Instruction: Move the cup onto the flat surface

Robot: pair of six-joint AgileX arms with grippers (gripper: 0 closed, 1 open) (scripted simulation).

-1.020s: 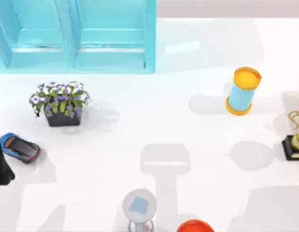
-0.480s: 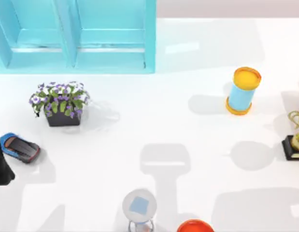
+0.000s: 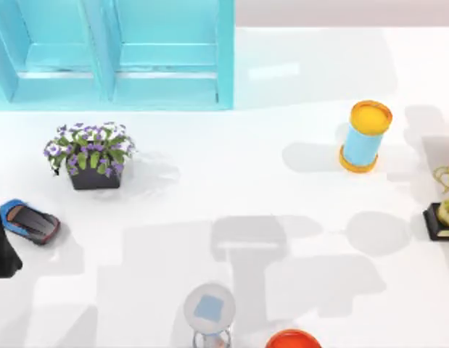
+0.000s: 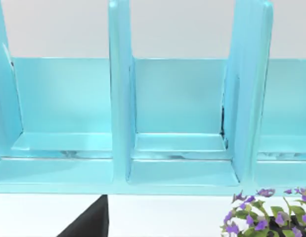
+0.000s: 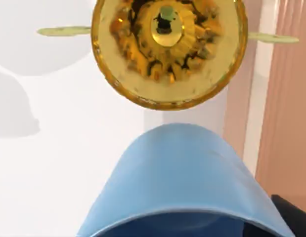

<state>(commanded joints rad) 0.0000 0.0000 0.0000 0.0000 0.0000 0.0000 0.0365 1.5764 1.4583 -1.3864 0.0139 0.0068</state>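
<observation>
One white table (image 3: 282, 130) is counted. One turquoise shelf unit (image 3: 115, 51) is seen at the far left, with three of its compartments counted in the left wrist view. One potted plant with purple flowers (image 3: 90, 154) is counted. One blue toy car (image 3: 30, 221) is counted. One light-blue cylinder with yellow-orange ends (image 3: 365, 136) is counted. One gold trophy (image 3: 445, 203) on a dark base is counted. One hourglass-like object (image 3: 209, 310) is counted. One orange round item (image 3: 293, 339) is partly seen at the near edge. One blue cup (image 5: 182, 182) is counted.
</observation>
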